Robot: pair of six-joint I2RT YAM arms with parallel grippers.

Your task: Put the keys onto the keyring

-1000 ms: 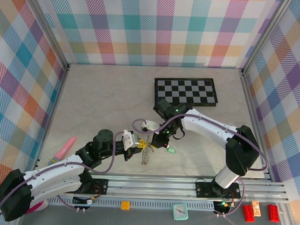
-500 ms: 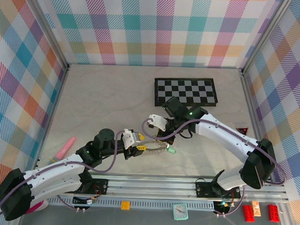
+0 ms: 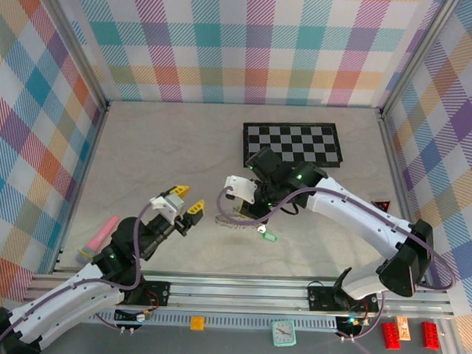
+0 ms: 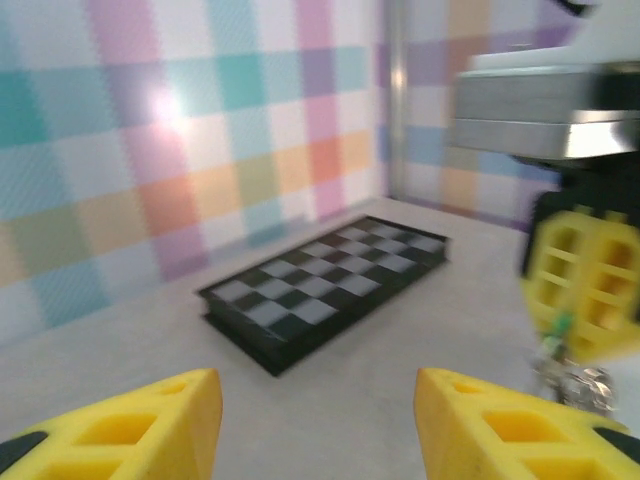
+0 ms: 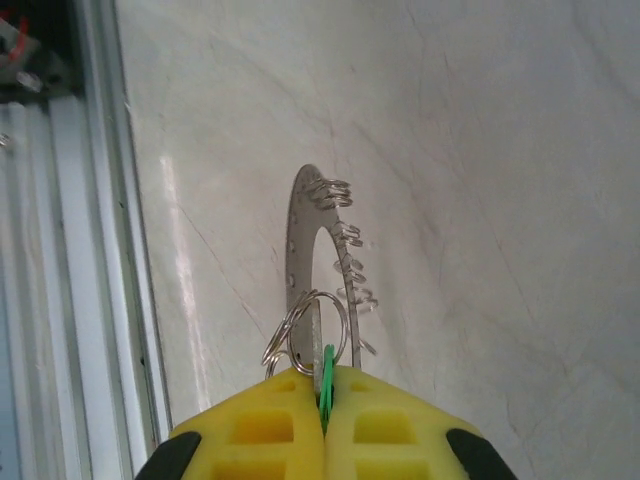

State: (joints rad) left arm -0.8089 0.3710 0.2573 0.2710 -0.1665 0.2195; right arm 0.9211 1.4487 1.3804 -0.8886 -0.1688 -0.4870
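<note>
In the right wrist view, my right gripper [image 5: 322,395] is shut on the keyring [image 5: 298,250], a flat grey ring held on edge above the table. Small wire loops hang along its rim. The green head of one key [image 5: 327,365] is pinched between the same pads, beside the ring. From above, the right gripper [image 3: 248,211] holds the keyring [image 3: 232,221] near the table's middle. A second green key [image 3: 269,236] lies on the table just right of it. My left gripper [image 3: 186,201] is open, empty and well left of the ring; its yellow fingers [image 4: 130,430] frame bare table.
A black-and-white checkerboard [image 3: 292,144] lies behind the right arm, also ahead of the left gripper [image 4: 320,290]. A pink object [image 3: 98,238] rests by the left wall. A small red item [image 3: 381,205] is by the right wall. The metal rail [image 3: 293,293] runs along the near edge.
The left gripper has opened, let go of the keyring and drawn back to the left. The right gripper keeps hold of the ring, now lifted on edge above the table.
</note>
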